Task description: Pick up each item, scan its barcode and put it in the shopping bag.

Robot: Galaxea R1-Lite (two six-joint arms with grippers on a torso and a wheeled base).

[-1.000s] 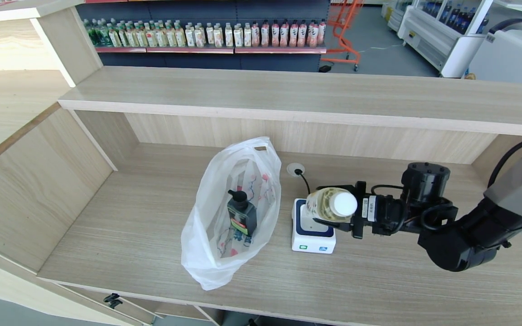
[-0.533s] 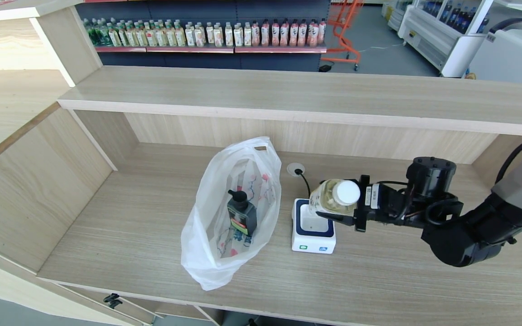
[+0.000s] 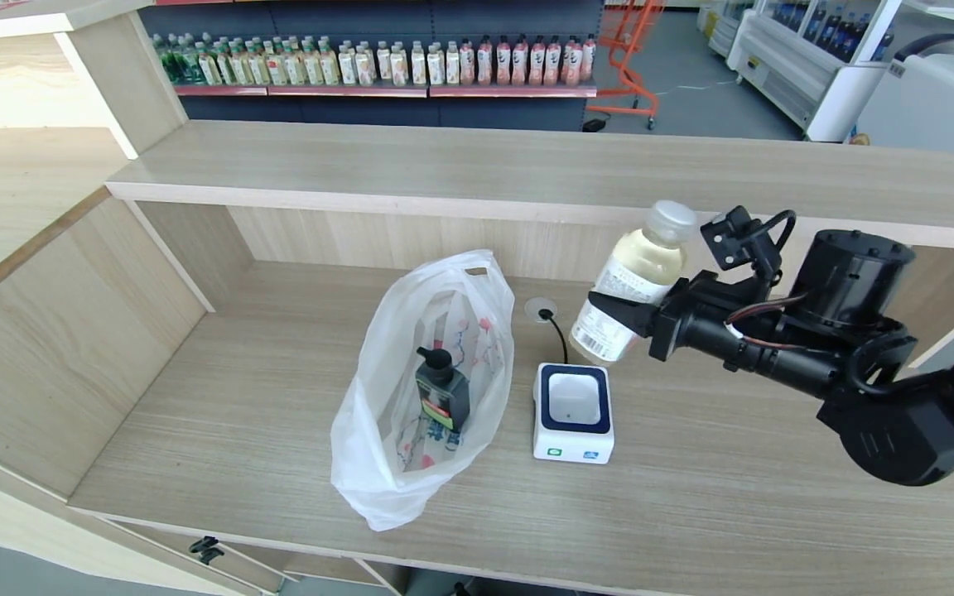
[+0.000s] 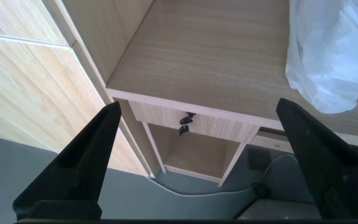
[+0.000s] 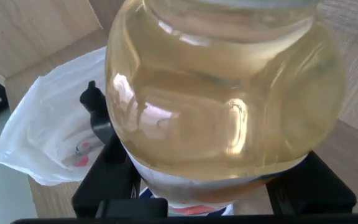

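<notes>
**Bottle in grip, bagging pending**

The light wood desk (image 3: 692, 497) carries an open white translucent plastic shopping bag (image 3: 361, 447). The right claw (image 3: 619, 314) grips a tilted clear plastic bottle of pale yellow drink (image 3: 630, 285), raised near the white-and-blue square scanner (image 3: 573, 410). A black pump bottle (image 3: 441, 397) is already bagged. The left claw (image 4: 199, 112) hangs open, empty.

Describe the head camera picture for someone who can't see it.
The robot's right gripper holds a tilted bottle of pale yellow drink in the air near a white and blue scanner on a wooden counter. Left of the scanner, an open white shopping bag holds a dark pump bottle.
</notes>
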